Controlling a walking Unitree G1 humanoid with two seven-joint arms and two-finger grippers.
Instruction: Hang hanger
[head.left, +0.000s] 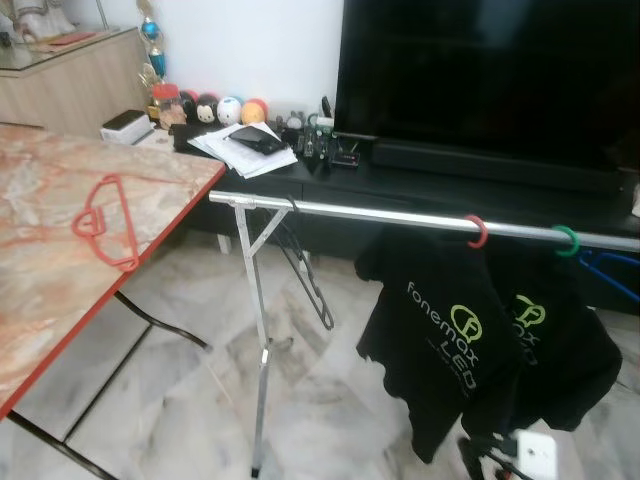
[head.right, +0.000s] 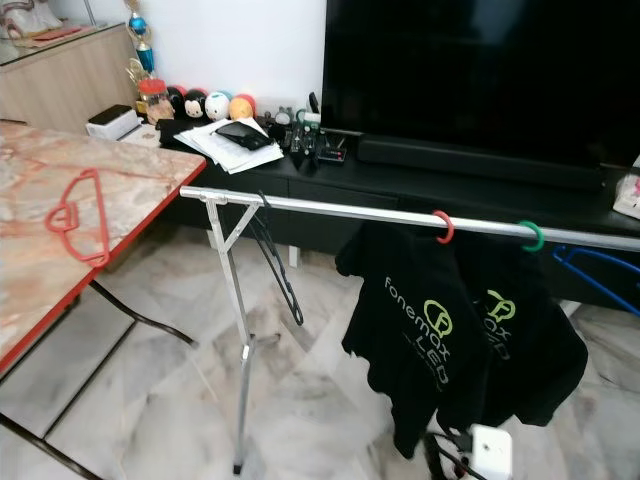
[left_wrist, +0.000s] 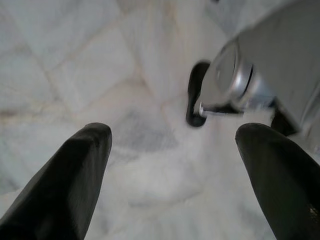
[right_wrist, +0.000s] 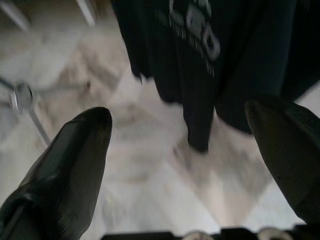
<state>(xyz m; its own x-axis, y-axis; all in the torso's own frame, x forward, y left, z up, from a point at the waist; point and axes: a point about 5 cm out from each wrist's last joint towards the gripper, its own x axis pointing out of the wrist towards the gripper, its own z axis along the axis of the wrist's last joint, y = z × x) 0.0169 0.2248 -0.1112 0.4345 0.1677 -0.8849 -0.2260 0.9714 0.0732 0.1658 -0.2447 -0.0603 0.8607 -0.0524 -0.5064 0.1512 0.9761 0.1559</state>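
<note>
The red hanger (head.left: 105, 222) lay flat on the table (head.left: 40, 290) to the robot's left, nearest the left gripper (left_wrist: 172, 165), which, like the right gripper (right_wrist: 177, 155), hung wide open and empty over the floor, the rail (head.left: 400, 213) to the right.

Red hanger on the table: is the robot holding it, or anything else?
No. The red hanger lies untouched on the table. Both the left end effector and right end effector are open, empty, over the floor.

The rail (head.left: 400, 213) lies bare between the black hanger (head.left: 305, 270) near its end and the red hook (head.left: 478, 232); two black shirts (head.left: 440, 340) crowd the far stretch; the bench (head.left: 60, 250) edge flanks the stand (head.left: 258, 340).
</note>
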